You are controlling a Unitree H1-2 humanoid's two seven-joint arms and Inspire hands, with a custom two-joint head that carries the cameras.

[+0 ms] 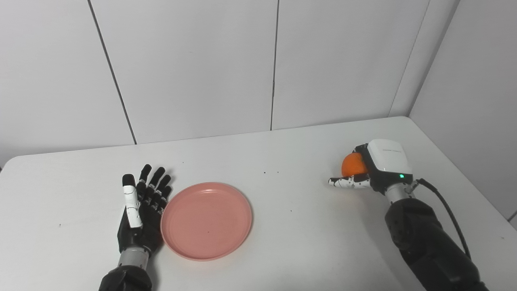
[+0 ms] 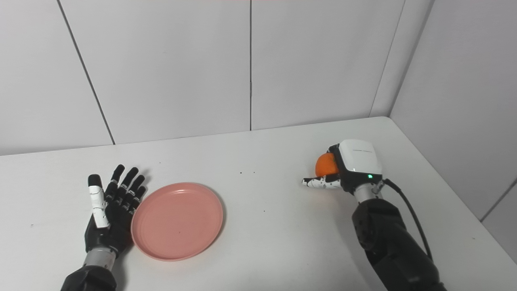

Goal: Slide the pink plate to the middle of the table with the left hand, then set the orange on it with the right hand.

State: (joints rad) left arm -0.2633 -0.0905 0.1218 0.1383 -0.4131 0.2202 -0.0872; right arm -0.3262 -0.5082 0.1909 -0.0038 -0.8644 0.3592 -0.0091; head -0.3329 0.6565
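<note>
We see pink plate (image 1: 206, 220) flat on table (image 1: 282, 226), lower left of centre. Left hand (image 1: 141, 210) touching its left rim, fingers spread, holding nothing. Right hand (image 1: 373, 169) at right, fingers wrapped round orange (image 1: 352, 165) (thumb sticks out leftward), well apart from plate.

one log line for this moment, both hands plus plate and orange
left hand: open, at plate's left rim | pink plate: left of centre, empty | right hand: around orange, far right | table
</note>
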